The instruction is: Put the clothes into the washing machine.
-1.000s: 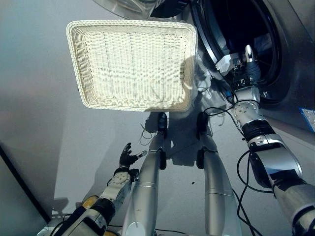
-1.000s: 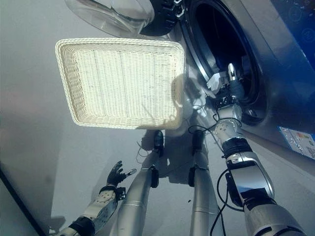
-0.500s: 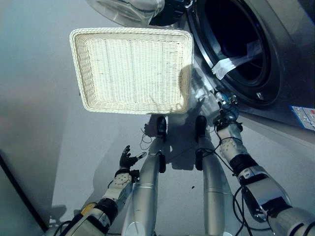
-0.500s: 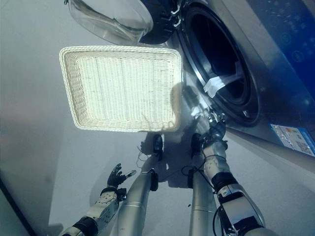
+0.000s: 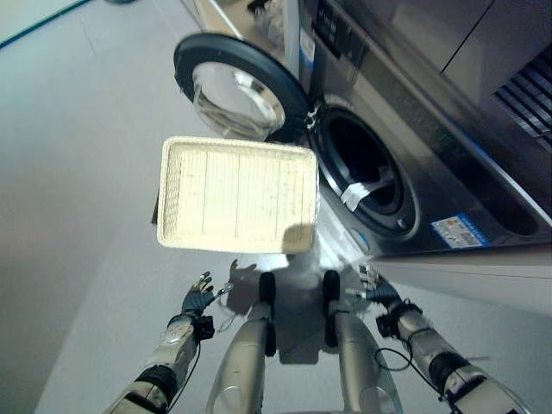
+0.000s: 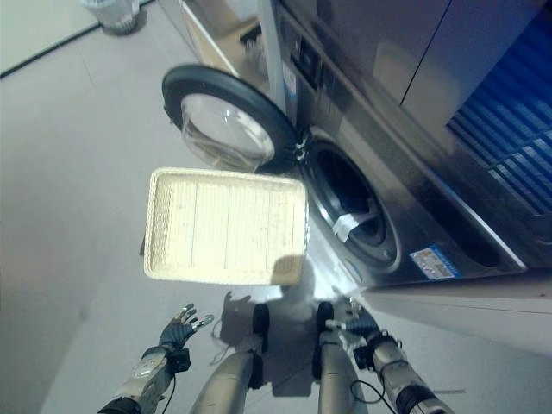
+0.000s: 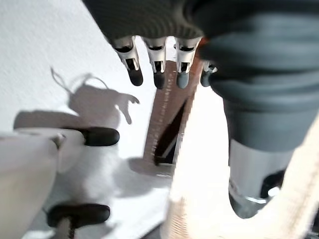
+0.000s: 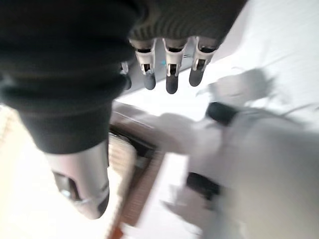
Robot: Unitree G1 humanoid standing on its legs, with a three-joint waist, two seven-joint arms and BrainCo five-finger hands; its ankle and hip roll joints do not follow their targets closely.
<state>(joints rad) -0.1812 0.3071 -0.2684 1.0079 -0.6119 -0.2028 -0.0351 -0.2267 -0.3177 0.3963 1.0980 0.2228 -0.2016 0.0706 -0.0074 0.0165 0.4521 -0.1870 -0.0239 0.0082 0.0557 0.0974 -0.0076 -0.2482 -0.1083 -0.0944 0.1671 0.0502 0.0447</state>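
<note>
Washing machine point(image 5: 414, 164): a grey front-loader standing on the floor, at the right of the head views.
Door point(image 5: 240, 90): round, dark-rimmed with a clear bowl-shaped window, swung fully open to the left of the drum opening.
Drum opening point(image 5: 364, 175): dark inside; a pale strip of cloth point(image 5: 364, 189) lies in it near the lower edge. What garment it is cannot be told.
Label point(image 5: 455, 230): a small printed sticker on the machine's front panel, right of the opening and below it.
Wicker basket point(image 5: 237, 195): a shallow, white, rectangular tray of woven cane, on a brown stand just before the open door and left of the drum opening. Nothing lies in it; its far right corner sits close to the machine's front.
Left hand point(image 5: 197, 296): low on the left of the head views, near the basket's front edge but apart from it. Its fingers point(image 7: 157, 67) are straight and spread, holding nothing.
Right hand point(image 5: 376, 290): low on the right of the head views, below the drum opening and apart from the machine. Its fingers point(image 8: 168, 69) are straight and relaxed, holding nothing.
Floor point(image 5: 78, 172): smooth, pale grey.
Bin point(image 6: 114, 13): a small, pale, ribbed container at the far end of the floor, well apart from the basket.
</note>
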